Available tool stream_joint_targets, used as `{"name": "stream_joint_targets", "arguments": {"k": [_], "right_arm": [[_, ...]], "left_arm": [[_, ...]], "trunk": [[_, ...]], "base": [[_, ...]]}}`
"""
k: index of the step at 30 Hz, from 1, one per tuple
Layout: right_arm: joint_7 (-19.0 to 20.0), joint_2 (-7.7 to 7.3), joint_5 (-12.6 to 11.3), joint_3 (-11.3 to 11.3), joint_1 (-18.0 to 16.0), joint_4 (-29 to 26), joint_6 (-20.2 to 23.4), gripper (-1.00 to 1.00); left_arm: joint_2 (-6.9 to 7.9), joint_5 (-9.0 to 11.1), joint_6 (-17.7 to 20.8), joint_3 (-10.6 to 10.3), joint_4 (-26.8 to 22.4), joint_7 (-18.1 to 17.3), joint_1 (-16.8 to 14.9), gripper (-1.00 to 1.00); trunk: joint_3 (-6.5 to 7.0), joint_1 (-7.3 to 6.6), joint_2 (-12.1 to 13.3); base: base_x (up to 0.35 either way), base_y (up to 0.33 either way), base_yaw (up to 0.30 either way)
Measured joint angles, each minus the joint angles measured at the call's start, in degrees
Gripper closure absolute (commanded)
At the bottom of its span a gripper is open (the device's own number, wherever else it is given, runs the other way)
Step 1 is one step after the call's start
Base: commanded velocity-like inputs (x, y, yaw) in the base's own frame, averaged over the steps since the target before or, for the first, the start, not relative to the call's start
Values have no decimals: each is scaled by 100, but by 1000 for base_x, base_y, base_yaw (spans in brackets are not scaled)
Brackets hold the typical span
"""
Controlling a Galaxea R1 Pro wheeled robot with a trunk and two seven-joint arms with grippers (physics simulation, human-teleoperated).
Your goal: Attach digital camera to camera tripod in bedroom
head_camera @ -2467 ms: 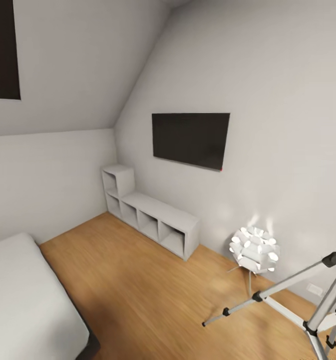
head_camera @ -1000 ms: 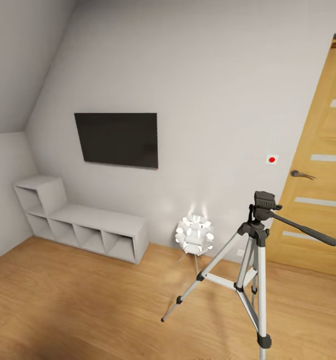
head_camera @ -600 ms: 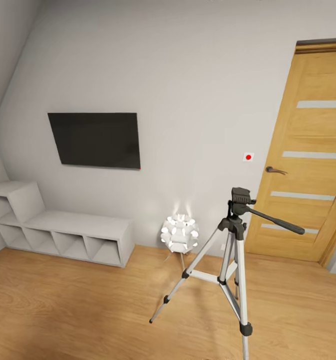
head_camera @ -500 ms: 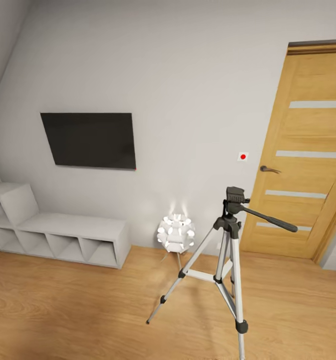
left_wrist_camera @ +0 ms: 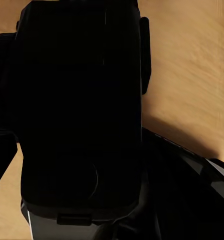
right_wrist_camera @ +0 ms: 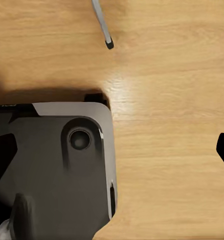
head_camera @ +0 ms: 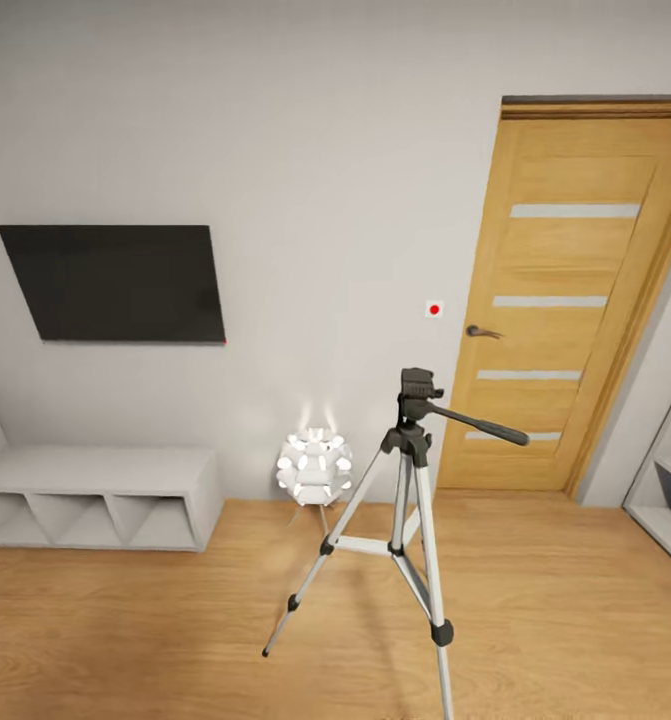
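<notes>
Along the white wall from the left hang a black flat screen (head_camera: 115,283), below it low white cube shelves (head_camera: 90,497), then a glowing white spiky globe lamp (head_camera: 315,466). The silver-legged camera tripod (head_camera: 405,520) stands mid-floor before the honey-coloured wooden door (head_camera: 565,300). A black boxy digital camera (left_wrist_camera: 81,110) looms in the left wrist view, apparently held, though neither gripper's jaws can be judged. Risk: driving closer could clip a splayed leg and topple the tripod.

Bare wood floor (head_camera: 125,620) surrounds the camera tripod (head_camera: 407,500) (globe lamp (head_camera: 315,468) just behind).
</notes>
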Motion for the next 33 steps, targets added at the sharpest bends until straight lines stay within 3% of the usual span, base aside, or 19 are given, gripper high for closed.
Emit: {"name": "stream_joint_targets", "arguments": {"k": [28,33], "right_arm": [[12,11,25,16,-2,1,51,-100],[16,12,39,29,-6,-2,67,-100]], "left_arm": [[-2,1,0,3,0,0,0,100],[-2,6,0,9,-1,7,1,100]], "trunk": [[0,0,0],[0,0,0]], "base": [[24,0,-288],[5,0,-113]]}}
